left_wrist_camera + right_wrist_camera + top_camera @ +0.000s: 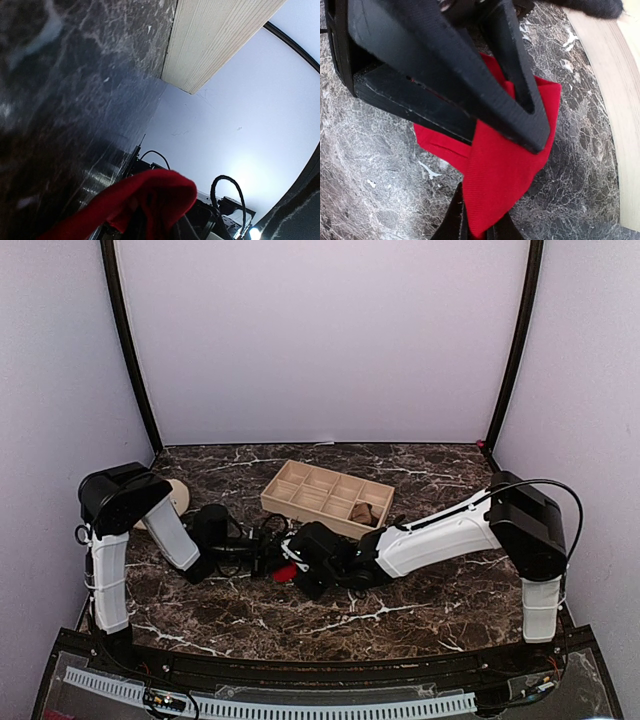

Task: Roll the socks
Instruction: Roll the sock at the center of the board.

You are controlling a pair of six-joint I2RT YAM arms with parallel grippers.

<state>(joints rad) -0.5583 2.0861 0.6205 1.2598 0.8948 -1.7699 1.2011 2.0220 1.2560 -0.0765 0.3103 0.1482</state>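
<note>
Right pincer (303,567) clamped on red sock (505,185); left pincer (262,560) is still closing on its other end. Sock sits mid-table (430,600), just near of tray (283,476), partly folded. Long axis runs left-right, pincer to pincer. Step: likely starting the roll. Next move: left pincer closes on the sock, right one lets go.

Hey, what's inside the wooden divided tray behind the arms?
A tan-brown sock lies bunched in the right-end compartments of the wooden tray. The other compartments show only bare wood, though the near walls hide part of their floors.
</note>
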